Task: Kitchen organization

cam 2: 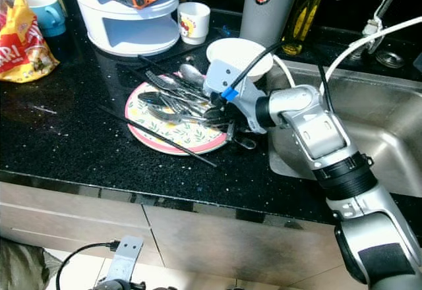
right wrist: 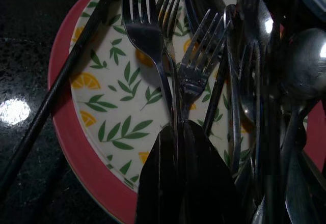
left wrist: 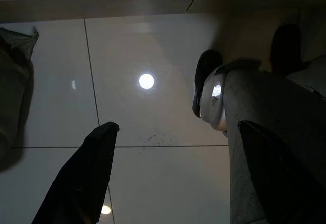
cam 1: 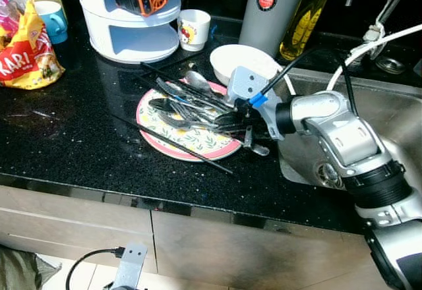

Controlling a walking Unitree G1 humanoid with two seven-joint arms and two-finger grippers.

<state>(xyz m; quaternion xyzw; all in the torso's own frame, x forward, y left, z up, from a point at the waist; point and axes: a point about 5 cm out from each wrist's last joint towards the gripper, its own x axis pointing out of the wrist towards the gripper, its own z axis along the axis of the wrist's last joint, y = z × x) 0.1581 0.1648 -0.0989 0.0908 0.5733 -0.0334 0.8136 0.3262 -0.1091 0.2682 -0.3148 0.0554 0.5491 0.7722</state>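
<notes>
The right hand sits mid-frame over the pink-rimmed, lemon-patterned round plate on the black table, fingers pressed together on a silver fork handle. Risk: the tangled cutlery pile snags, dragging neighbours off the plate.

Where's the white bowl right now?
In the left eye view, the white bowl sits on the black counter, behind the patterned plate, beside the sink.
</notes>
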